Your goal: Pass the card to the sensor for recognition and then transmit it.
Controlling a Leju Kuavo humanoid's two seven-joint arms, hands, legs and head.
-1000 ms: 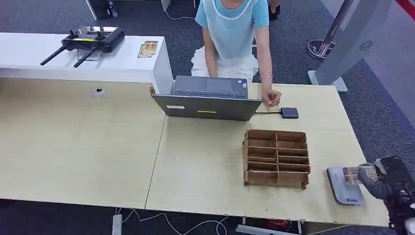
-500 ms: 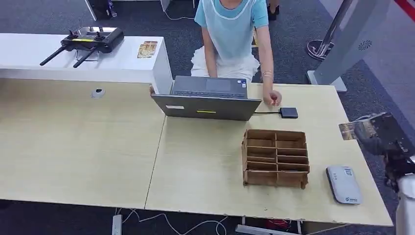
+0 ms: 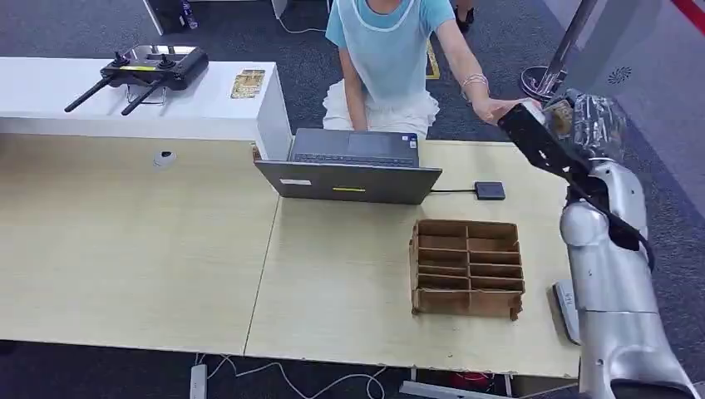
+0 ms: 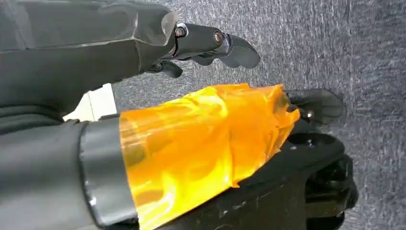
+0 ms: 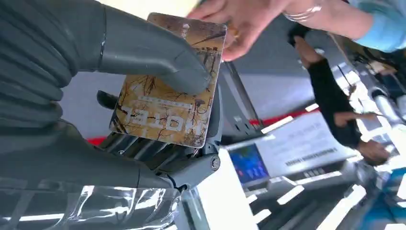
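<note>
Right hand point(image 5: 143, 120): raised at the far right corner of the table point(image 3: 349, 283), thumb point(image 5: 148, 60) pressed onto the face of the card point(image 5: 167, 91), dark fingers behind it; pinches the card, nothing else in it.
Card: flat between thumb and fingers of the right hand, a brown and gold rectangle; long axis runs out from the palm toward the person's hand point(image 5: 239, 24), free short edge pointing away from the wrist.
Card writing: "HOTEL" in pale capitals, seen upside down in the right wrist view; a fine line of smaller print beside it, too small to read.
Person's hand: touching the card's far edge, just beyond the thumb tip; bracelet on the wrist.
Left hand point(image 4: 210, 43): hanging over grey carpet, dark fingers not closed, with nothing in them; orange film wrapped over the thumb side; whether fully open cannot be told.
Sensor point(image 3: 565, 309): pale flat pad on the table near edge, well below and behind the right hand, mostly hidden by the silver right arm.
Cardboard divider box point(image 3: 468, 268): on the table, inward of the right arm, well apart from the hand.
Laptop point(image 3: 349, 170): lid open toward the person, further inward than the box.
Small black box point(image 3: 490, 190): wired to the laptop, between laptop and right hand.
</note>
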